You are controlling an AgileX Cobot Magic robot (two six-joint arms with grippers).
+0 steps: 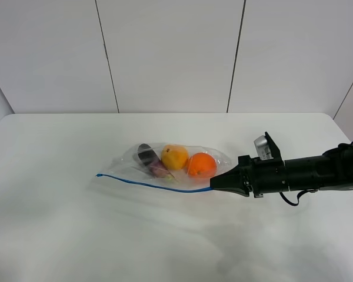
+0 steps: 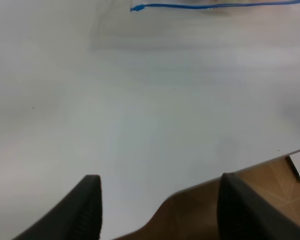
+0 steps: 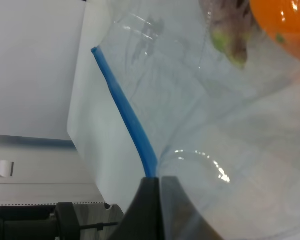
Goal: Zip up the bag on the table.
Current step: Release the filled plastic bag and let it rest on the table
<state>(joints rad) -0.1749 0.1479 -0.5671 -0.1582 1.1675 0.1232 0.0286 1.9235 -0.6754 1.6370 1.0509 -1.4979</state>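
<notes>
The clear bag [image 1: 173, 164] lies in the middle of the white table [image 1: 59, 223], holding an orange [image 1: 201, 165], a yellow fruit [image 1: 175, 157] and a dark eggplant [image 1: 148, 157]. Its blue zip strip [image 1: 147, 183] runs along the near edge. My right gripper [image 1: 215, 183] is shut on the right end of that strip; in the right wrist view the closed gripper [image 3: 157, 181] pinches the strip [image 3: 125, 112]. My left gripper [image 2: 160, 200] is open and empty over the table's near edge, far from the strip [image 2: 215, 6]. It is out of the exterior view.
The right arm [image 1: 306, 173] stretches in low over the table from the right. Brown floor [image 2: 270, 185] shows past the table's near edge in the left wrist view. White wall panels [image 1: 170, 53] stand behind the table.
</notes>
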